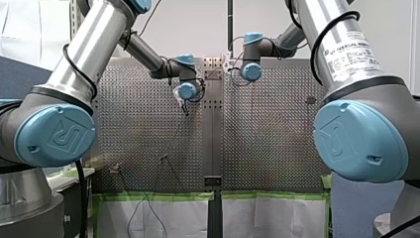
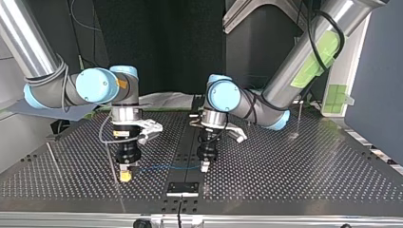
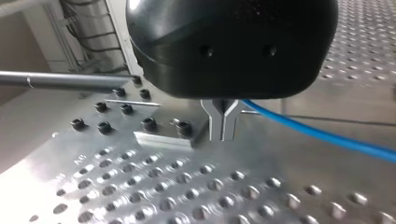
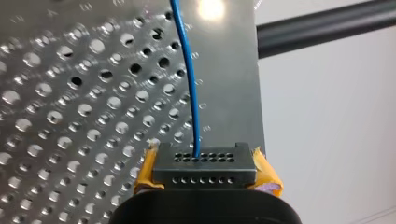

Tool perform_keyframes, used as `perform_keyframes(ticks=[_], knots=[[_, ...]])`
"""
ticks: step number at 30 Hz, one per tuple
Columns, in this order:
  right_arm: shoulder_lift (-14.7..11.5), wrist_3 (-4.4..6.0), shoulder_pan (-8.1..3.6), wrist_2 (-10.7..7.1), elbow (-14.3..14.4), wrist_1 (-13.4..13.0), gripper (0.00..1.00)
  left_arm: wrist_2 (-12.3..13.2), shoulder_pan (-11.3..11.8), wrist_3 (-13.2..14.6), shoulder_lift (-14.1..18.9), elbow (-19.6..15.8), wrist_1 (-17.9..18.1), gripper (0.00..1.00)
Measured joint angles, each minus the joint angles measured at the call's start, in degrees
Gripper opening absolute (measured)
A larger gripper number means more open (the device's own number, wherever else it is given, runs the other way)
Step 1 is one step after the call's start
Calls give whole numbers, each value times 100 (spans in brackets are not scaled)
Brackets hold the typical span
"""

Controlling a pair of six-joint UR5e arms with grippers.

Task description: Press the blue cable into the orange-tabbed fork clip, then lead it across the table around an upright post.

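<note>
1. Metal fingers [image 3: 215, 123] of my left gripper [image 3: 224, 134] are pressed together with no gap between them. They pinch a thin blue cable [image 3: 317, 133], which leaves them sideways and runs off low over the plate.
2. Yellow-padded fingers [image 4: 145, 173] of my right gripper [image 4: 204, 161] are closed as well. The cable goes in at their middle, between the two yellow pads, and leads straight ahead from them over the holes.
3. From the top view, both grippers point straight down, close to the perforated metal bench [image 2: 285, 171]. My right gripper is at the view's left and my left gripper is near the middle. The cable is stretched almost level between them, just above the surface.
4. Just beside the left fingers, in the left wrist view, a small metal block with black screws [image 3: 163, 139] is fixed to the bench. A dark round rod [image 3: 70, 80] lies further off behind it.
5. At the top view's right, a thin upright rod [image 2: 299, 118] stands on the bench, well apart from both grippers and from the cable.
</note>
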Motion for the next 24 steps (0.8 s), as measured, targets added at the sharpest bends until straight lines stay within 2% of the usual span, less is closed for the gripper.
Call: perform_keyframes(ticks=[9,16,24], knots=[[-95,43,-140,-7,-1,51,0,102,-56,-235,-3,351,-101,0],[-108,94,-268,-7,-1,86,0,157,-61,-369,-4,488,-124,0],[-116,201,-444,-16,-1,106,0,258,-68,-630,-6,671,-143,0]])
